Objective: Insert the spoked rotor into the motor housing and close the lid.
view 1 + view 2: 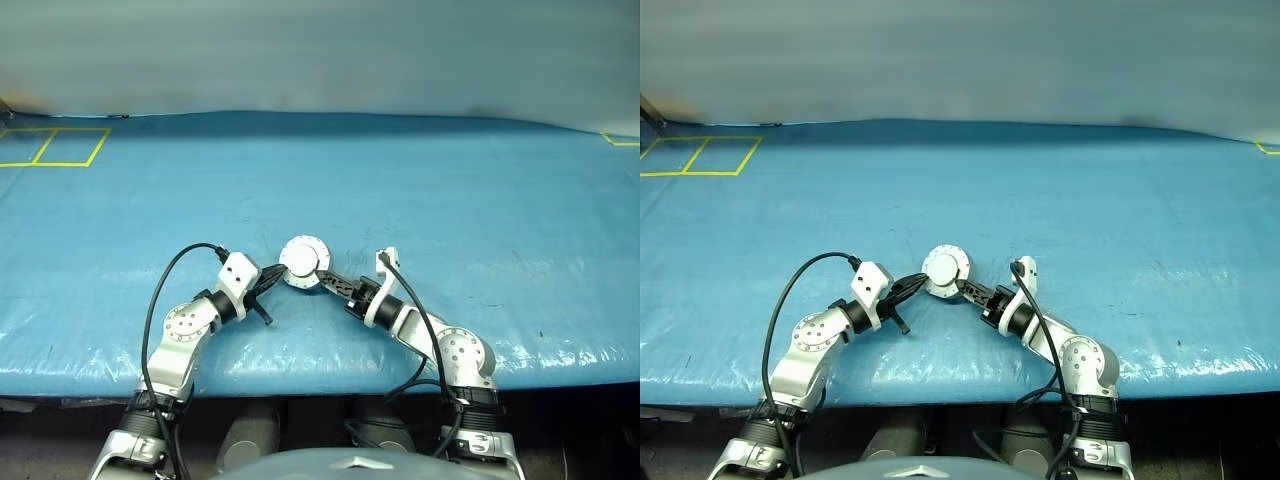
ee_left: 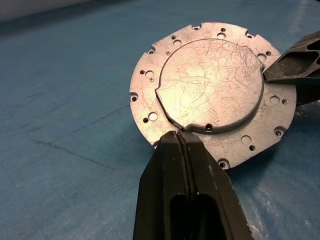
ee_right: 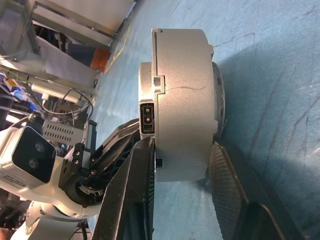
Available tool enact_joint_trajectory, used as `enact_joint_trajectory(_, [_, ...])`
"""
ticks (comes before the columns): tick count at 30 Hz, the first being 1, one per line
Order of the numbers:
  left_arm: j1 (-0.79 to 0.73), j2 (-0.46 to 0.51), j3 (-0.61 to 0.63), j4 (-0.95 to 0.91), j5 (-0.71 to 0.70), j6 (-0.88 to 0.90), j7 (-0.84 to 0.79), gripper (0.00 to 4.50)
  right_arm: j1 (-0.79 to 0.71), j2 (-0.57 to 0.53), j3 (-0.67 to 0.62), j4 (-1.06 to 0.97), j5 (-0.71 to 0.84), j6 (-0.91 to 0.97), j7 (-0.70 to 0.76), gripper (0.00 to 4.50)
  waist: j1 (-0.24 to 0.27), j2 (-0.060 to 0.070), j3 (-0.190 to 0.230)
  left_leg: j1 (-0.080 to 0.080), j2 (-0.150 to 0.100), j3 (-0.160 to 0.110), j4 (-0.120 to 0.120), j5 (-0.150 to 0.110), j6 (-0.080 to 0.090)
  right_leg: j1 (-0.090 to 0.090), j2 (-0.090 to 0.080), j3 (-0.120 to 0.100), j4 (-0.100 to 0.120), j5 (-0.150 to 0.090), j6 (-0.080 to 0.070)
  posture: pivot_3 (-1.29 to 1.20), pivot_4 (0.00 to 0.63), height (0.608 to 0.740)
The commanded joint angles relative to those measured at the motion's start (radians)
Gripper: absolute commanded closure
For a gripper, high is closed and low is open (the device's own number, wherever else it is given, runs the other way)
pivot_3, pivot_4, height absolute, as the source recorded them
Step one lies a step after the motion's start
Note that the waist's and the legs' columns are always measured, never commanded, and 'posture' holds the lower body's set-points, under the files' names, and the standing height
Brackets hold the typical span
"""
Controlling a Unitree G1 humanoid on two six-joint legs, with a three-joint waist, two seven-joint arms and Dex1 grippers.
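One motor housing (image 1: 304,262) (two grippers).

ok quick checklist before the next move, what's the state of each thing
1. Left pincer shut on nothing, tips touching housing rim: ok.
2. Right pincer straddling the housing's side wall, both fingers closed on it: ok.
3. Housing resting on the blue table between both pincers: ok.
4. Rotor inside: cannot tell, interior hidden.
5. Lid closed: ok.
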Motion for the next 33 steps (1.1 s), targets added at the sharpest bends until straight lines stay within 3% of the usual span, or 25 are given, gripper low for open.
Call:
enact_joint_trajectory(1, [0.009,-0.005,-0.035,-0.019,0.004,0.007,-0.022,4.50,-0.013,0.018,0.025,-0.010,0.013,0.002,-0.001,3.32,0.000,0.000,0.000,0.000,0.000,0.000,0.000,0.000,0.000,0.000,0.000,0.000,0.000,0.000,0.000,0.00,0.150,0.740])
enact_joint_trajectory(4, [0.014,-0.011,-0.014,-0.045,-0.035,0.007,-0.030,4.50,-0.015,0.022,0.023,-0.009,0.017,0.004,-0.005,3.32,-0.002,0.000,0.000,0.000,0.000,0.000,0.000,0.000,0.000,0.000,0.000,0.000,0.000,0.000,0.000,0.00,0.150,0.740])
enact_joint_trajectory(9, [0.075,-0.048,0.082,-0.184,-0.296,0.136,-0.097,4.50,-0.021,0.052,-0.014,0.002,0.052,0.023,-0.047,3.32,-0.011,0.001,0.001,-0.003,0.000,0.000,-0.001,0.000,0.000,-0.002,0.000,0.001,0.001,0.000,0.000,0.00,0.150,0.740])
enact_joint_trajectory(18, [0.126,-0.027,0.173,-0.263,-0.425,0.255,-0.082,4.50,-0.024,0.118,-0.119,-0.005,0.235,0.068,-0.063,3.32,-0.015,0.002,0.007,-0.003,0.002,0.000,-0.001,0.000,0.000,-0.002,0.002,0.000,0.001,-0.002,-0.003,0.00,0.150,0.740])
enact_joint_trajectory(33, [0.144,-0.062,0.375,-0.355,-0.738,0.440,0.017,4.50,-0.032,0.158,-0.086,-0.001,0.295,0.019,-0.086,3.32,-0.017,0.000,0.012,-0.003,0.002,0.000,-0.001,0.000,0.000,-0.002,0.002,0.000,0.001,-0.001,-0.003,0.00,0.150,0.740])
